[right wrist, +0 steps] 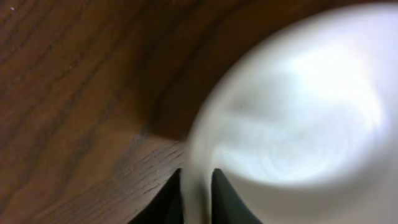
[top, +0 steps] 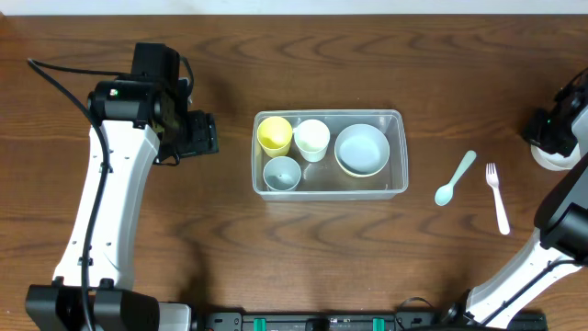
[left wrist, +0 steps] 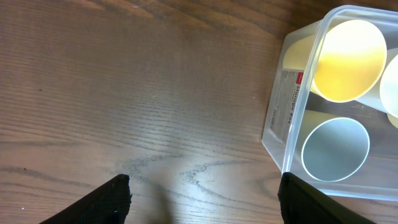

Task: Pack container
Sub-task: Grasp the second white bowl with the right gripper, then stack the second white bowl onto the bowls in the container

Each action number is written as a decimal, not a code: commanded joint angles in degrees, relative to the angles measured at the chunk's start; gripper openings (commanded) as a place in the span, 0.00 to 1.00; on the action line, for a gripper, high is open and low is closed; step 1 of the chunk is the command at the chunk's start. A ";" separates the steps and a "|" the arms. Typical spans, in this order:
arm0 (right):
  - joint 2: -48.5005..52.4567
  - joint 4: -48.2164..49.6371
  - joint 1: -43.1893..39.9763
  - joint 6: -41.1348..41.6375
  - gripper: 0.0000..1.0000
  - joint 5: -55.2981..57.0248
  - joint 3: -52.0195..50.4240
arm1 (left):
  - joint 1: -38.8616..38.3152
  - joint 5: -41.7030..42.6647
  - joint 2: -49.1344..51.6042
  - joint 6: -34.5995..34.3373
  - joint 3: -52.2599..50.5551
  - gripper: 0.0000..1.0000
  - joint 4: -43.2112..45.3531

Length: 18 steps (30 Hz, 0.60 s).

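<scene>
White bowl [right wrist: 292, 124] rim pinched in right gripper [right wrist: 196, 186], left gripper [left wrist: 205, 190] spread apart over open table [left wrist: 124, 93] beside container [left wrist: 280, 118] wall

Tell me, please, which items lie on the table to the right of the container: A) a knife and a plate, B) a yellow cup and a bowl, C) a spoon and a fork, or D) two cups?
C: the overhead view shows a pale spoon and a white fork lying side by side just right of the container, outside its wall.
</scene>
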 commanded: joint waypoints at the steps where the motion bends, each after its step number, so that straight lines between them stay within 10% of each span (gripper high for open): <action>1: -0.09 -0.31 -0.11 0.39 0.09 -0.50 0.20 | 0.24 0.20 0.26 -0.79 0.04 0.77 -0.15; 18: -26.18 -5.44 21.55 -4.13 0.01 -4.07 0.22 | 0.24 0.20 0.26 -0.79 0.04 0.77 -0.15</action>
